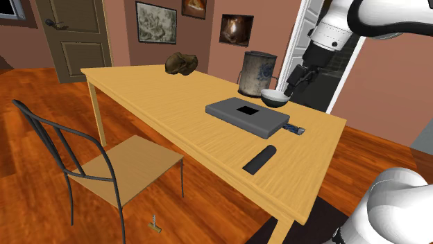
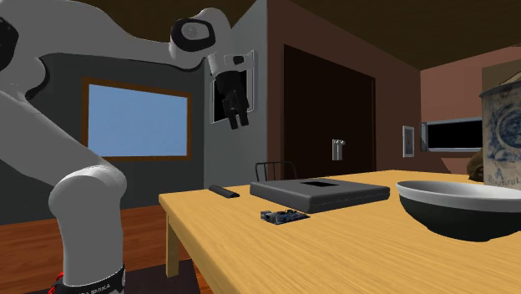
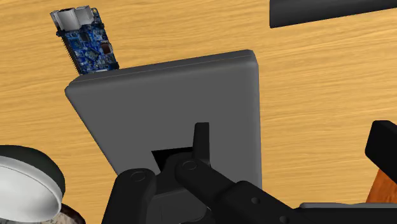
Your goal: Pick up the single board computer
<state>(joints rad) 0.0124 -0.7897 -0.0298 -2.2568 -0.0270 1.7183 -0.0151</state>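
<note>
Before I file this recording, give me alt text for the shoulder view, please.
A small blue circuit board lies on a wooden table beside a flat grey box; the black gripper hangs in the air near a bowl and a canister. A black bar and brown lump share the table.

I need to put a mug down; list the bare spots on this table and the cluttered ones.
Free: the broad wooden tabletop between the brown lumpy object and the flat grey box; also the near corner past the black bar. Crowded: around the grey canister, dark bowl and blue circuit board.
</note>
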